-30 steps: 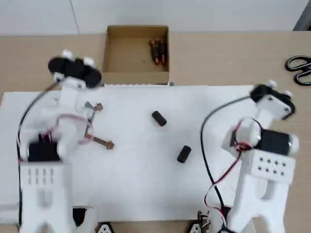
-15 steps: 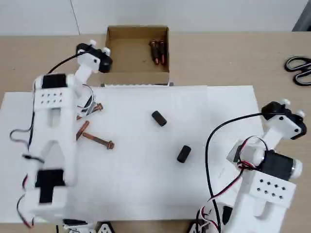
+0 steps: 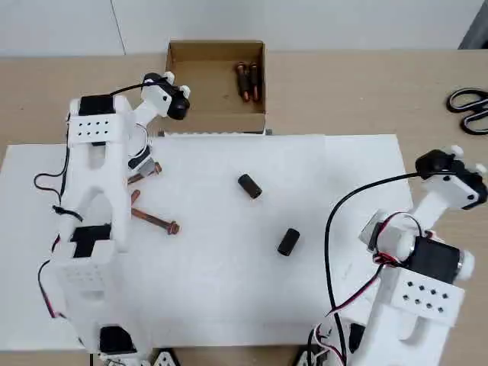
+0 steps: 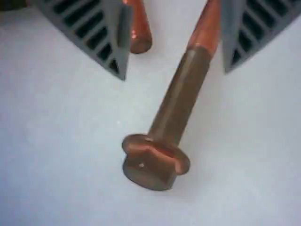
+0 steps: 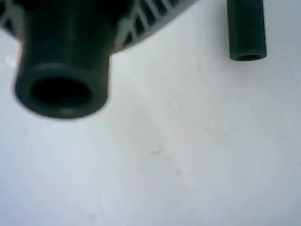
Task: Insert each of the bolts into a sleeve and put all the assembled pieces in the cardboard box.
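In the high view, three loose bolts are found on the left part of the white mat (image 3: 229, 305), under and beside the left arm (image 3: 95, 175). They are an upper bolt (image 3: 149, 168), a middle bolt (image 3: 135, 197) partly hidden by the arm, and a lower bolt (image 3: 155, 223) with its head turned toward the mat's centre. The left pincer (image 3: 142, 158) is set right at the upper bolt, so this arm is much the nearer one to every bolt. The right arm (image 3: 423, 267) is kept well apart at the mat's right edge. An upper sleeve (image 3: 248, 186) and a lower sleeve (image 3: 288, 242) lie loose mid-mat. Two assembled pieces (image 3: 248, 80) are seen in the cardboard box (image 3: 179, 84).

In the left wrist view, the left pincer (image 4: 175, 70) is shown open, its jaws spread on either side of a copper-brown bolt (image 4: 176, 108). This bolt's long axis runs out from between the jaws, flanged hexagonal head farthest away. The shank is closer to one jaw than the other (not centred). A second bolt's tip (image 4: 137, 35) lies just beside the opposite jaw and could be caught in a closing grip.

In the right wrist view, the right pincer (image 5: 66, 42) appears closed on a black held sleeve (image 5: 61, 80), with the bore left open for a bolt. A far sleeve (image 5: 245, 30) lies on the mat.
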`<action>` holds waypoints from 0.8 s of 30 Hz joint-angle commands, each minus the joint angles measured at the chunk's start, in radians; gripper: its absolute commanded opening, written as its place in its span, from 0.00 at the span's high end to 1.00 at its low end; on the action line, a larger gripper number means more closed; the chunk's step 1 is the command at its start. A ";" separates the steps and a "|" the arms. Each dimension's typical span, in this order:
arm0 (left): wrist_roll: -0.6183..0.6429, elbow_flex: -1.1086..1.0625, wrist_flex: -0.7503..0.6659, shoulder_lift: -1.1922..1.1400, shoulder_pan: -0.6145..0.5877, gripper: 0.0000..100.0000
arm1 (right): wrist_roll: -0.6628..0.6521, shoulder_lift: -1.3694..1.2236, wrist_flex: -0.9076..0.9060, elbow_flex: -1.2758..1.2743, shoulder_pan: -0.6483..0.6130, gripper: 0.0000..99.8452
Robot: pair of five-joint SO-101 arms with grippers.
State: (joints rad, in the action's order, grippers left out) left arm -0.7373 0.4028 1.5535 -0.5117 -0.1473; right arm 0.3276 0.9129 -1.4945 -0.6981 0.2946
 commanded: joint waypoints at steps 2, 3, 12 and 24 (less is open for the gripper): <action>-0.012 0.091 0.008 -0.049 0.008 0.87 | -0.006 0.018 0.015 0.003 0.005 1.00; -0.012 0.104 0.006 -0.066 0.008 0.87 | -0.006 0.018 0.015 0.003 0.005 1.00; -0.014 0.185 0.008 -0.233 0.006 0.87 | -0.006 0.018 0.015 0.003 0.005 1.00; -0.012 0.294 0.025 -0.358 0.006 0.99 | -0.006 0.025 0.015 0.005 0.004 1.00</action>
State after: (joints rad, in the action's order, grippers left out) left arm -0.7511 0.6529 1.5858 -0.8477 -0.1350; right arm 0.3276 0.9129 -1.4945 -0.6981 0.2946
